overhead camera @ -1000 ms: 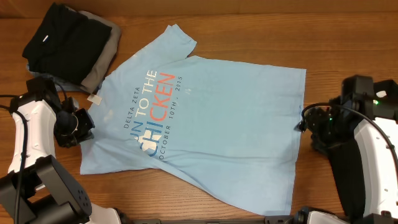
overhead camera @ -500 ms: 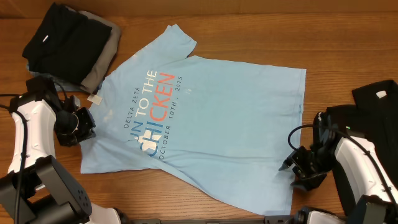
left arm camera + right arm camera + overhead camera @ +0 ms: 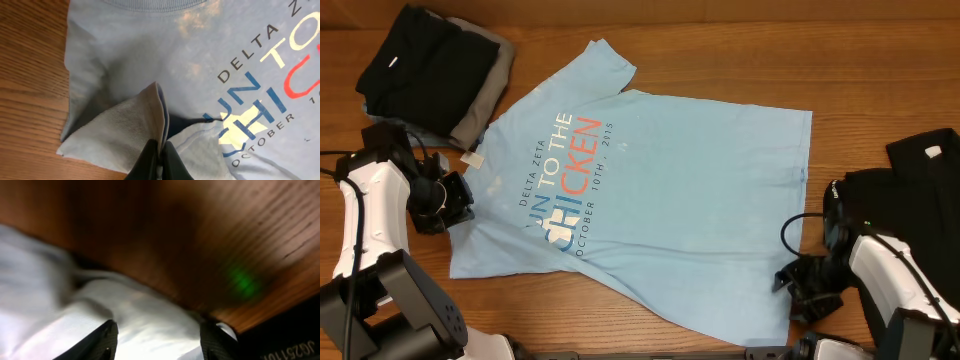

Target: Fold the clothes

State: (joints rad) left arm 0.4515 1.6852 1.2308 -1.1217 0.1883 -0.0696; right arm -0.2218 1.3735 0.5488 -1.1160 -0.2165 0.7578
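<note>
A light blue T-shirt (image 3: 660,190) with white and coral lettering lies spread flat on the wooden table, neck to the left. My left gripper (image 3: 455,205) is shut on a fold of its sleeve edge; the left wrist view shows the pinched fabric (image 3: 145,125) between the fingers (image 3: 161,160). My right gripper (image 3: 792,280) is open at the shirt's lower right hem; its blurred wrist view shows the spread fingers (image 3: 157,340) over pale fabric (image 3: 145,325). A black garment (image 3: 910,180) with a white label lies at the right edge.
A stack of folded dark and grey clothes (image 3: 430,75) sits at the back left. A small white tag (image 3: 472,157) lies by the shirt's neck. Bare wood (image 3: 720,50) runs along the back.
My right arm has swung from the shirt's right edge down to its lower right corner, uncovering the black garment. The left arm has stayed put.
</note>
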